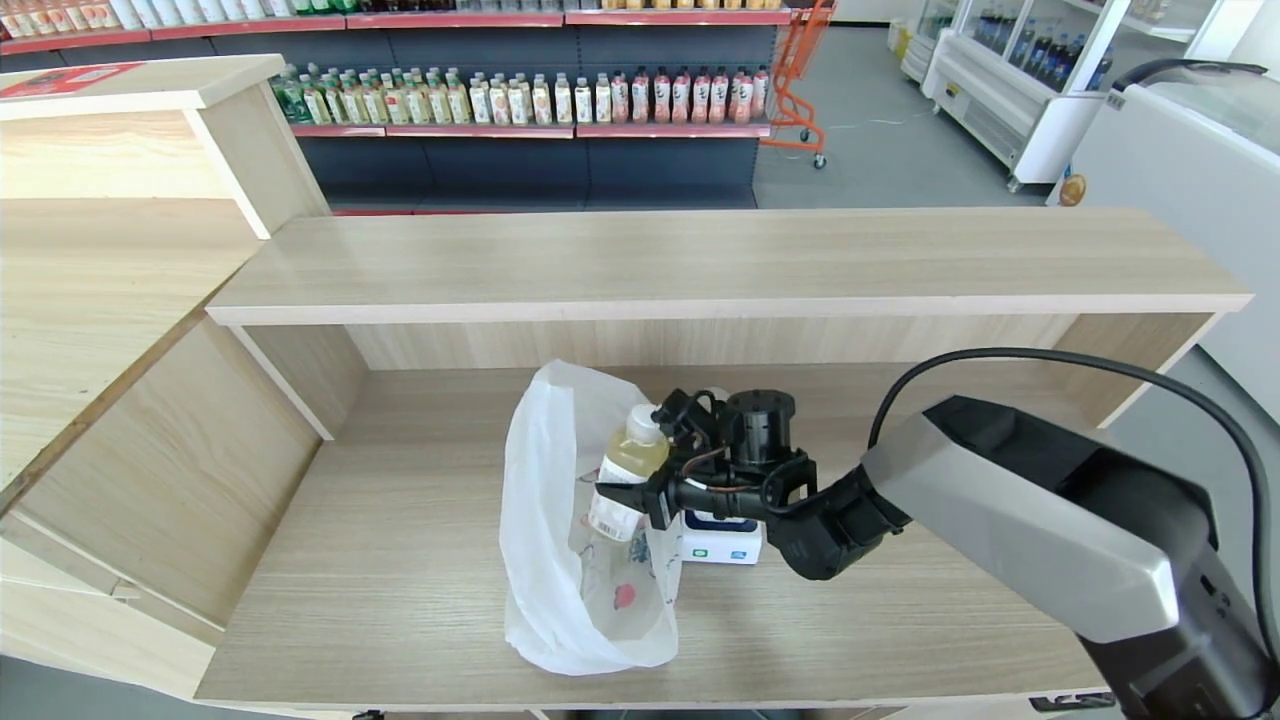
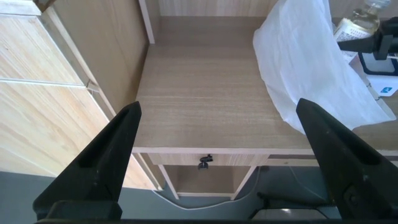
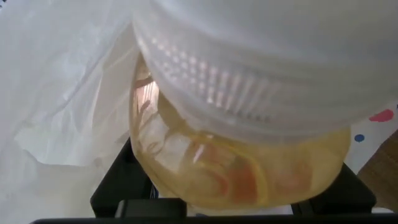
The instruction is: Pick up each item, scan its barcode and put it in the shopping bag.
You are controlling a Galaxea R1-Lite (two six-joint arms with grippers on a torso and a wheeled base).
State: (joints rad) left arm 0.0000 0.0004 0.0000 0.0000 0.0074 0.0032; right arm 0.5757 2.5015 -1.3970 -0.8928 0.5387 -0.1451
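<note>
1. On the wooden worktop (image 1: 400,560), the task's things sit close together within reach of the right arm.
2. Slumped there, the white shopping bag (image 1: 540,580) has its mouth gaping upward, so items can drop straight in.
3. Off the worktop's near edge, the left gripper (image 2: 221,155) hangs released and empty, well apart from the bag, likely to keep clear.
4. Over the bag's mouth, the right gripper (image 1: 636,497) is clenched on a bottle (image 1: 640,452).
5. Held cap-up and tilted, the bottle has its lower end at the opening, apparently ready for bagging.
6. Just beside the bag stands a small white-and-blue barcode scanner, there for scanning the items.
</note>
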